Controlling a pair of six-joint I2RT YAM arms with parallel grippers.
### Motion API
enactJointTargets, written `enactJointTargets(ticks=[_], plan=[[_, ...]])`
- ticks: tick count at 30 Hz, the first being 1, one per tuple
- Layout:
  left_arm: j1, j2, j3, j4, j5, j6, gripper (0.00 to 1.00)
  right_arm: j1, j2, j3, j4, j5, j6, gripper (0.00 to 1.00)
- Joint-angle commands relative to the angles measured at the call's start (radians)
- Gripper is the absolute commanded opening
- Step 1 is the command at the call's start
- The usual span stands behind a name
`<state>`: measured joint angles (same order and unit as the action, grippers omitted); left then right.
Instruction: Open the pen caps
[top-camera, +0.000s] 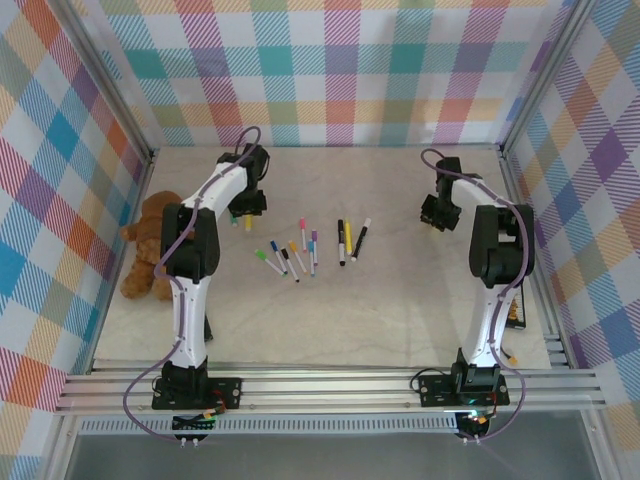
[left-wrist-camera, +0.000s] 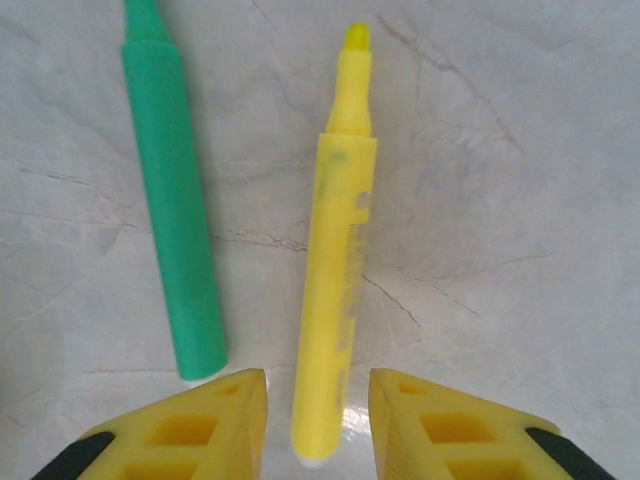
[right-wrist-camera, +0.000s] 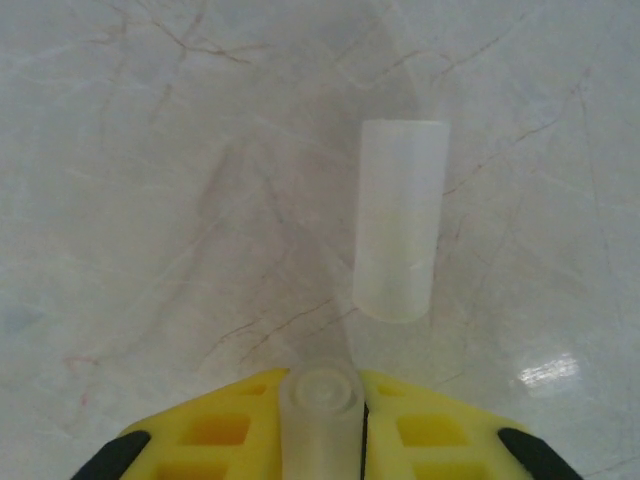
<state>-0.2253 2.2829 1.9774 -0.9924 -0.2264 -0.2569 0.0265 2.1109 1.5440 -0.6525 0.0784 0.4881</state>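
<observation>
Two clear caps (right-wrist-camera: 400, 235), wrist view (one seemingly in right jaws).

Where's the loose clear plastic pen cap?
Right wrist view: the clear cylindrical cap lies on the pale marbled table, just ahead of the right gripper, which is opening around another clear plastic piece.

Both arms stretched toward twelve o'clock, wrists bent down.
Left gripper (left-wrist-camera: 318, 390) jaws apart; right gripper (top-camera: 433, 213) opening around a clear cap (right-wrist-camera: 322, 393).
</observation>
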Motion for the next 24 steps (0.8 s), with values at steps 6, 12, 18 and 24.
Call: enactJointTargets(ticks=[6, 12, 18, 24], plan=[[-0.069, -0.165, -0.002, -0.007, -0.012, -0.023, 0.33, 0.004, -0.035, 0.004, -0.063, 0.037, 0.015, 0.32], [-0.211, -0.309, -0.129, 0.102, 0.023, -0.075, 0.34, 0.054, -0.198, -0.104, -0.052, 0.029, 0.023, 0.32], [-0.412, -0.362, -0.289, 0.28, 0.11, -0.174, 0.36, 0.137, -0.458, -0.322, 0.022, -0.003, 0.038, 0.37], [-0.504, -0.259, -0.275, 0.363, 0.139, -0.198, 0.46, 0.142, -0.614, -0.49, 0.085, -0.121, 0.061, 0.43]])
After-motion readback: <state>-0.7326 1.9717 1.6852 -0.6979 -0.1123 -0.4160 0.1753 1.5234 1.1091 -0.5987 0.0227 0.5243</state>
